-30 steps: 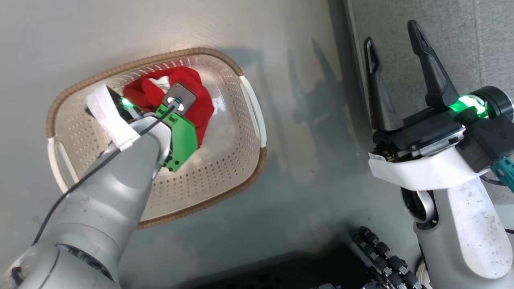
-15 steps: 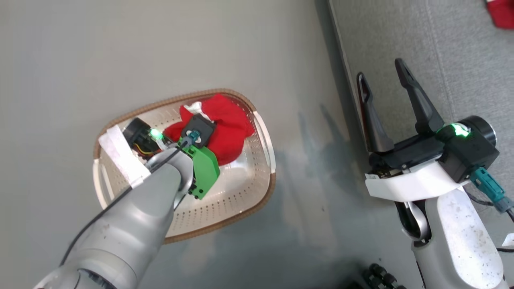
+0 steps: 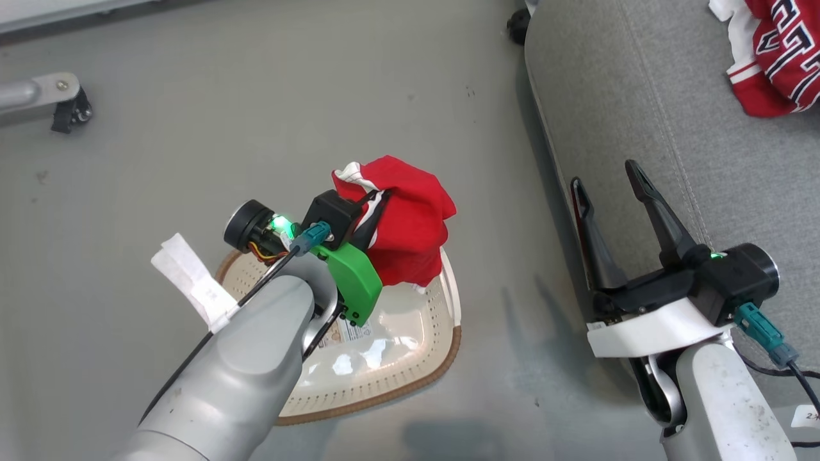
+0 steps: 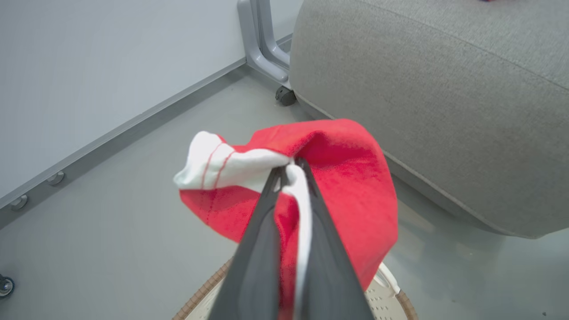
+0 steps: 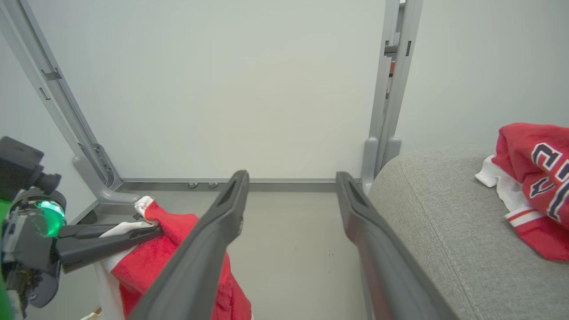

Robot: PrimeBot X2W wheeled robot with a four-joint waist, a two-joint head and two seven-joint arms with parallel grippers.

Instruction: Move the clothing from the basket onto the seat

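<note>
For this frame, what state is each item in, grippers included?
Cream perforated plastic basket: on floor, visible base bare.
Red jersey with white trim: hanging above basket, pinched.
Left gripper: shut on that jersey.
Right gripper: open, holding nothing.
Red lettered jersey: lying on grey fabric seat cushion.

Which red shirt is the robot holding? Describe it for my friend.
Find the big grey fabric sofa seat; beside it on the floor sits a cream perforated plastic basket. The bunched red jersey above it hangs pinched in the left claw, while the lettered red jersey lies on the seat.
</note>
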